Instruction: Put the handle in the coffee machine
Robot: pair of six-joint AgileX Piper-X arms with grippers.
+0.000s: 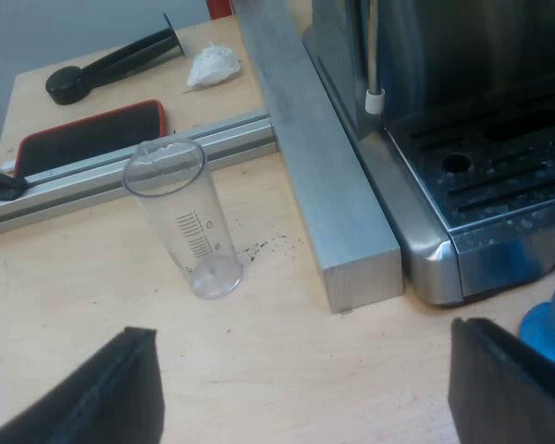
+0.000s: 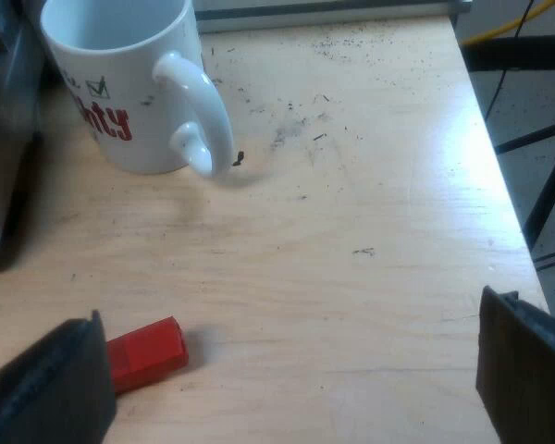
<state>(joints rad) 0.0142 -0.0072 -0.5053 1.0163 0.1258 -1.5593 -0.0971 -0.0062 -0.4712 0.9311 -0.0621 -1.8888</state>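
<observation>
A finger [image 2: 46, 388] hides most of the handle [image 2: 148, 354].

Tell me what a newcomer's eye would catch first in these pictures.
The clear measuring glass stands on the wooden table beside the metal bar along the espresso machine. The white mug with red lettering sits on the table, and the handle's red end lies close to a finger of the open right gripper.

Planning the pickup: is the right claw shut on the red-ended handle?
No: the right claw stands wide open, and the handle's red end lies on the table beside one finger.
</observation>
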